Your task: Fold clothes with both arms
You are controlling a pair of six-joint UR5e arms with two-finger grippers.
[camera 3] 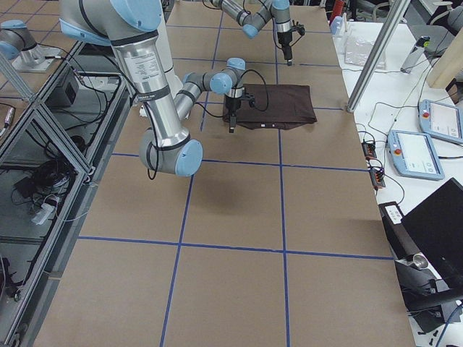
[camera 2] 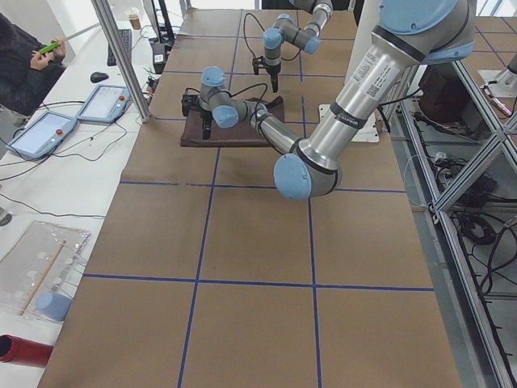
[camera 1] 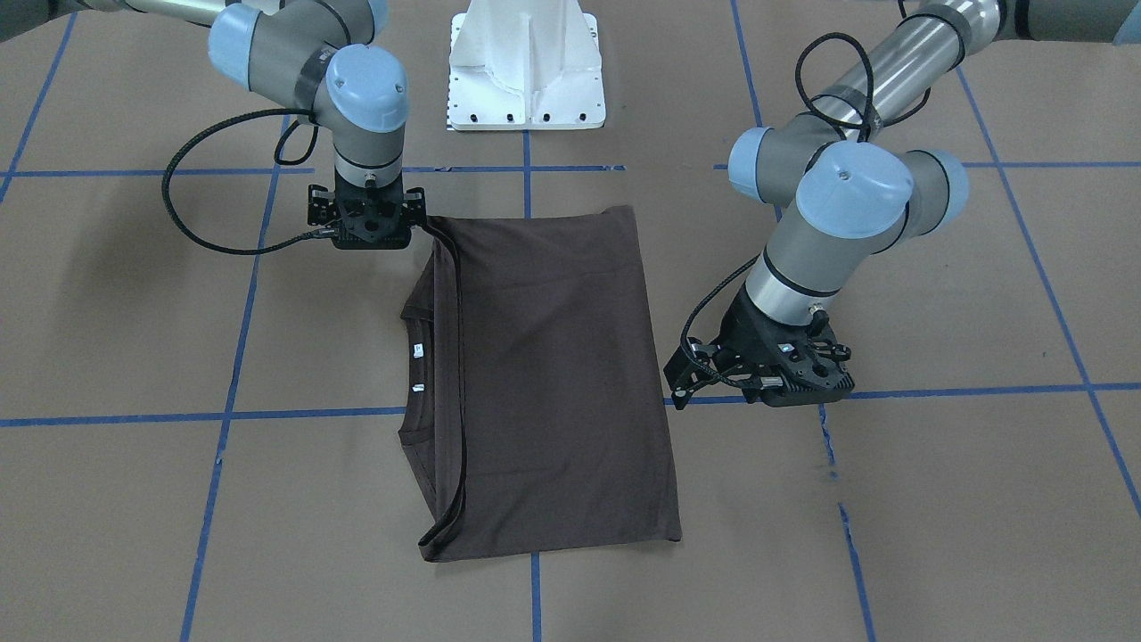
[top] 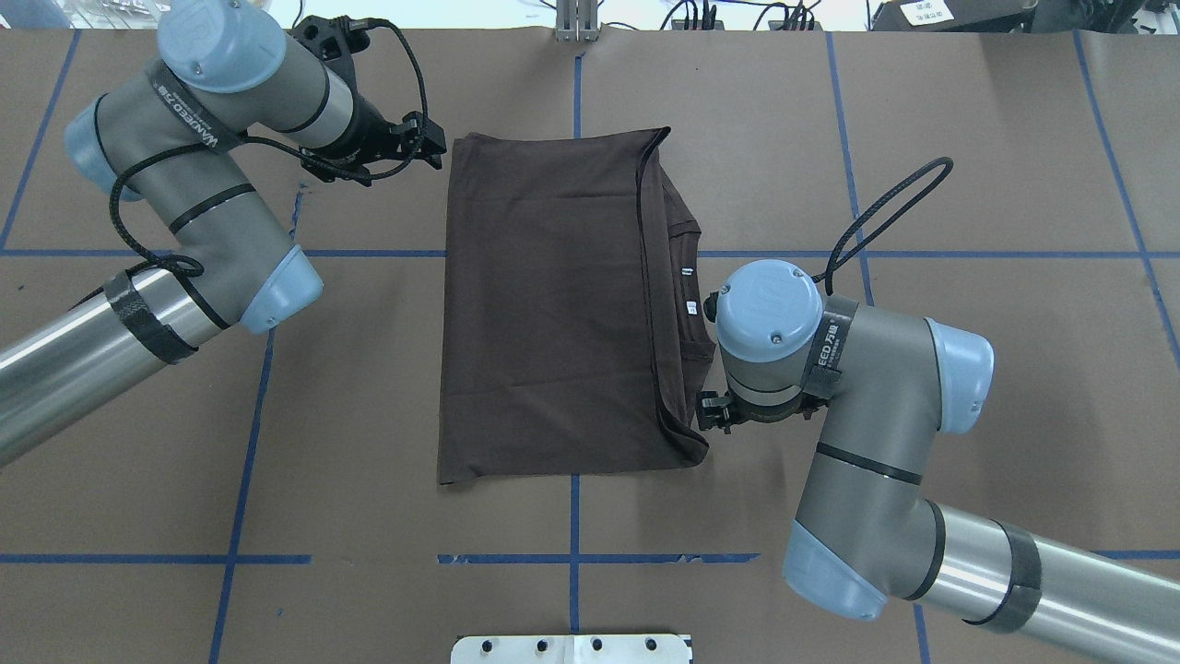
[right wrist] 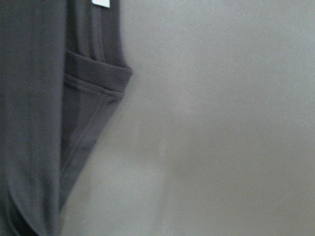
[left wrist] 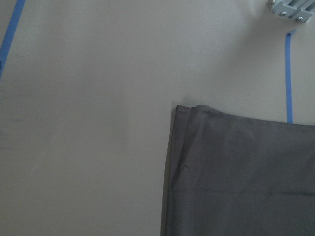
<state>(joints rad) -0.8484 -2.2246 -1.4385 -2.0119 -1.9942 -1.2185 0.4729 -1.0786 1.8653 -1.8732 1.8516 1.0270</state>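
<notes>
The dark brown T-shirt (camera 1: 553,374) lies folded into a flat rectangle mid-table (top: 544,304). Its collar and white neck tags (camera 1: 416,350) stick out on my right arm's side. My left gripper (top: 435,148) hovers beside the shirt's far corner, apart from the cloth, with its fingers spread; it also shows in the front view (camera 1: 679,382). The left wrist view shows that shirt corner (left wrist: 241,182) and no fingers. My right gripper (camera 1: 370,223) points straight down at the shirt's near corner (top: 708,413). Its fingers are hidden under its body. The right wrist view shows the collar (right wrist: 93,73).
The white base pedestal (camera 1: 528,67) stands at the robot's side of the table. Blue tape lines (camera 1: 232,357) cross the brown table. Tablets (camera 2: 40,133) and a seated person (camera 2: 20,56) are beyond the table's far edge.
</notes>
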